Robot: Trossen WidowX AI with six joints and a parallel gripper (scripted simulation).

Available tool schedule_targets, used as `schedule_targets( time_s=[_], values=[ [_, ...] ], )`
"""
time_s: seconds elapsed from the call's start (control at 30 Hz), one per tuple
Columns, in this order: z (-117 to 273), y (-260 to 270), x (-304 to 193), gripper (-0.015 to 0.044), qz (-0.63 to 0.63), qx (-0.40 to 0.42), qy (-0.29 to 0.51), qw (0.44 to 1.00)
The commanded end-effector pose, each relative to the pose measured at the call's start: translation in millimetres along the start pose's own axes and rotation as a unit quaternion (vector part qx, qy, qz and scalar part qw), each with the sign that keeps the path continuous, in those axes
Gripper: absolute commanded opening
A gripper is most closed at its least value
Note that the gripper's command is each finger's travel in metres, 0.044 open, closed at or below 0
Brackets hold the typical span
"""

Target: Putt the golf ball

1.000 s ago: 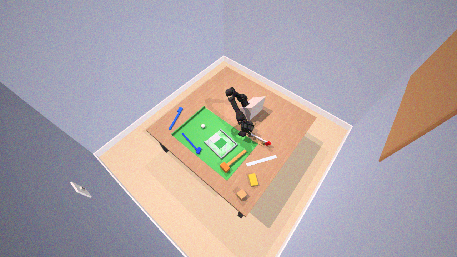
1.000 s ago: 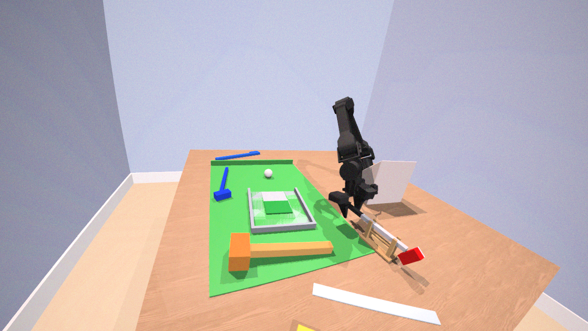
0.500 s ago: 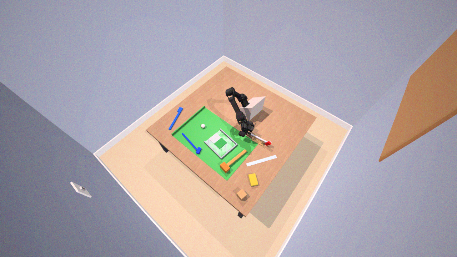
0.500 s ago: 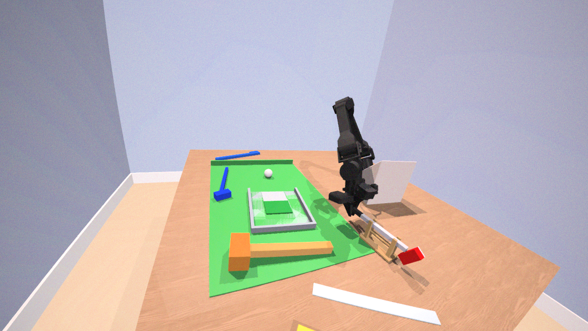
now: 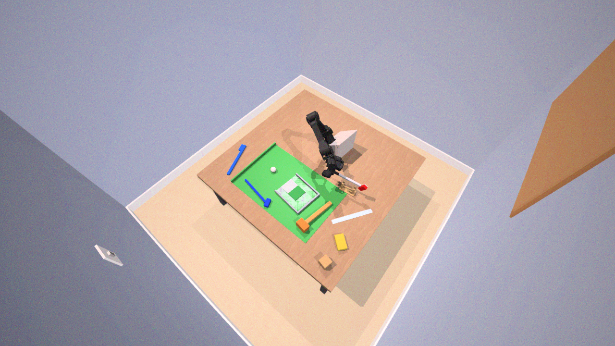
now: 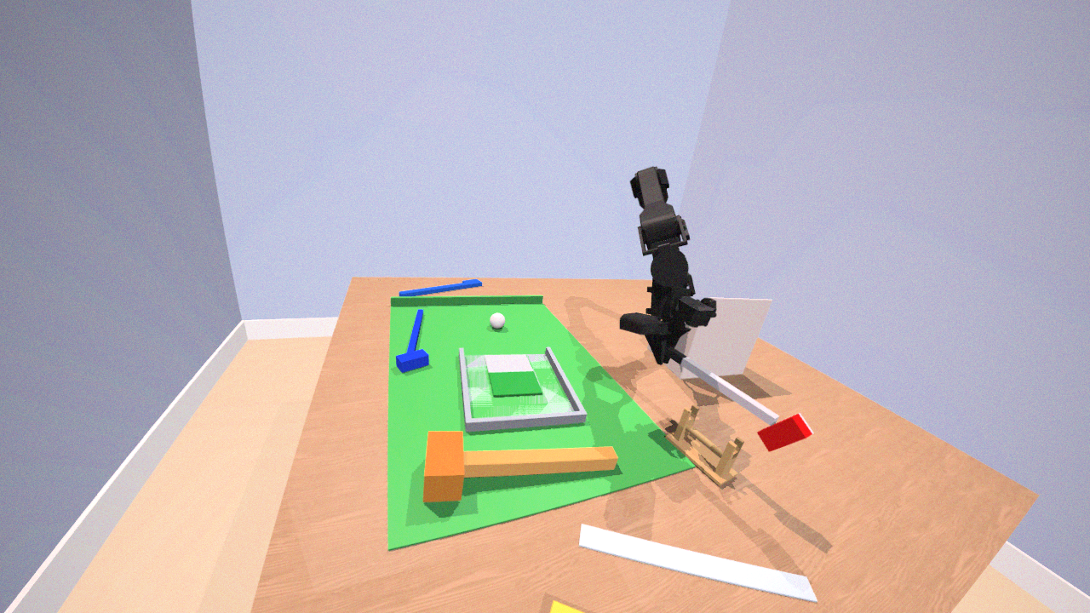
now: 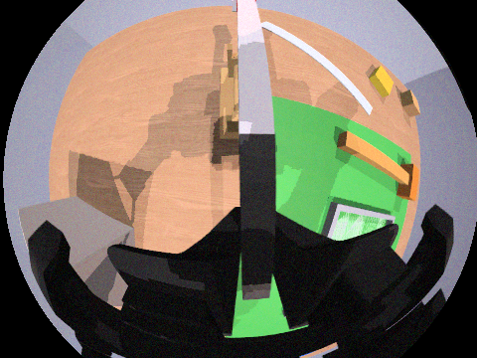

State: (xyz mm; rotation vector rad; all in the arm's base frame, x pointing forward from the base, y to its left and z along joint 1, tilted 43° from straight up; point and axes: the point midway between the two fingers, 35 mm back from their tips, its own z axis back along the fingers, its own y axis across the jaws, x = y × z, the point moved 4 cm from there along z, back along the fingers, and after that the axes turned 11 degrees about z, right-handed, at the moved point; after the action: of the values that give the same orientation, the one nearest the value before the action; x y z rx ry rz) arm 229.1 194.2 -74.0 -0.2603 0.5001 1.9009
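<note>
The gripper [image 6: 670,357] is pinched tight on the dark handle end of the putter [image 6: 731,394], with the pale shaft slanting down and to the right and the red head [image 6: 784,432] hanging in the air just right of the small wooden rack [image 6: 704,445], clear of it and of the table [image 6: 876,488]. In the wrist view the shaft [image 7: 254,87] runs straight out between the two black fingers, so the grip looks centred. The pick-up step looks all but done; the putt itself has not begun. The ball [image 6: 497,321] sits at the far end of the green mat [image 6: 427,426], well apart from the putter, with the walled ramp and raised green [image 6: 515,379] between the ball and the near edge of the mat. The next move, as I judge it, calls for carrying the putter across to the far side of the ball, lowering the head to mat level behind it, and stroking toward the near side so the ball climbs the ramp. The swing must be gentle enough for the ball to stop on top. A blue putter [image 6: 414,341] lies left of the ball and an orange mallet [image 6: 502,462] near the mat's front; both should be kept out of the carry path.
</note>
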Motion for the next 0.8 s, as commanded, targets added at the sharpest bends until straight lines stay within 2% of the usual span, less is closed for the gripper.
schedule_targets(
  time_s=[0.0, 0.1, 0.4, 0.77],
  values=[
    [13.6, 0.0, 2.2, 0.0, -0.005, 0.001, -0.005, 1.0],
    [8.1, -1.7, -3.8, 0.0, -0.012, -0.002, 0.0, 1.0],
    [40.0, -18.0, -72.1, 0.0, -0.162, -0.022, 0.003, 0.986],
    [72.4, -14.5, -164.2, 0.0, -0.348, -0.043, 0.016, 0.936]
  ],
)
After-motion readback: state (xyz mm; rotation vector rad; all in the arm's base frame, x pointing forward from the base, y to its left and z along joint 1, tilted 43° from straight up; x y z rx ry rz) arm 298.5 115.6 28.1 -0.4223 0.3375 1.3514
